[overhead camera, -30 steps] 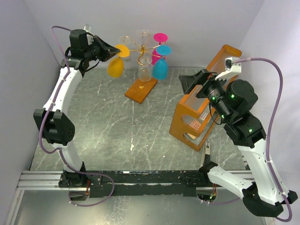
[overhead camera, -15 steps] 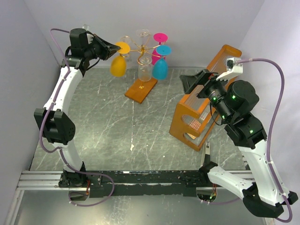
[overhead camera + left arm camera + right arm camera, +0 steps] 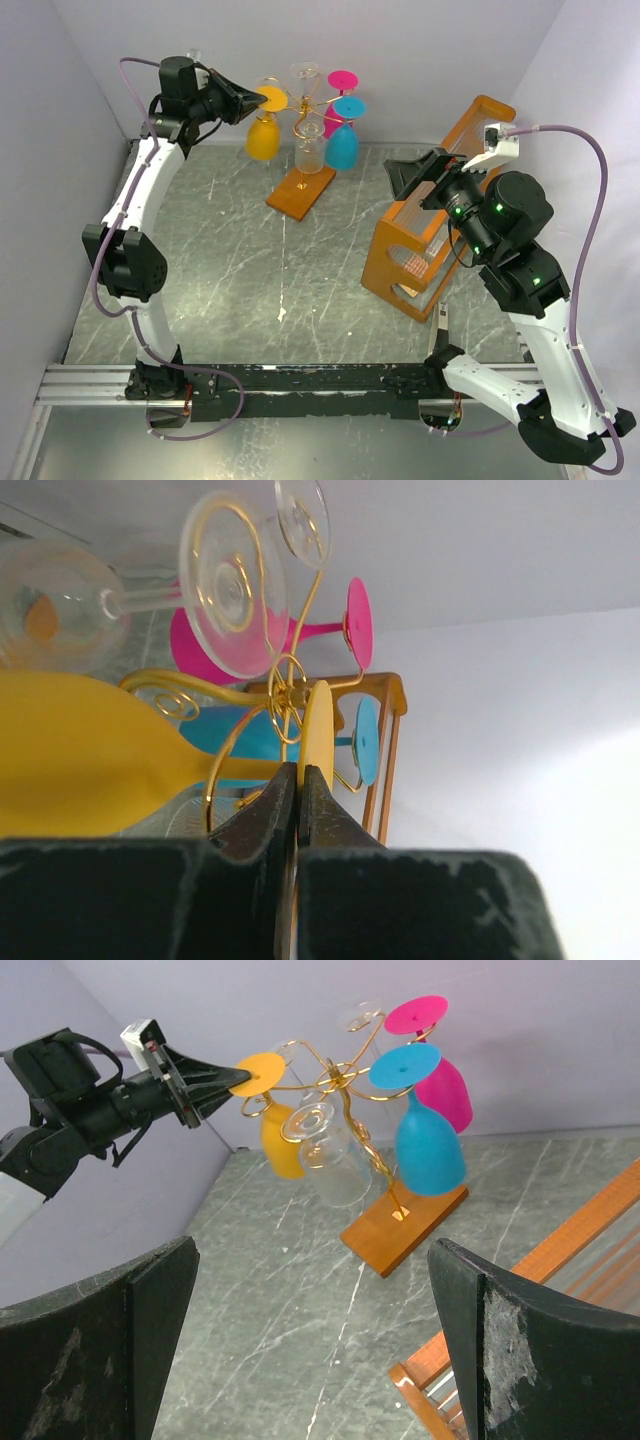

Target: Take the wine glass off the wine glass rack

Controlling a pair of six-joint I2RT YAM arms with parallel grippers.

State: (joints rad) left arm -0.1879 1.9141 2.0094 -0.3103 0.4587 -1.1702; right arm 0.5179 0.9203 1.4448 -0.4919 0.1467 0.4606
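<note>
Beside the rack [image 3: 301,190], the left gripper [image 3: 255,99] pinches the yellow wine glass [image 3: 263,137] by its foot.

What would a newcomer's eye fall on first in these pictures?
The yellow glass, blue glass and pink glass, hanging upside down on the gold wine glass rack at far centre, stand out first. The left claw is shut on the yellow glass's foot. A big orange frame stands on the right.
</note>
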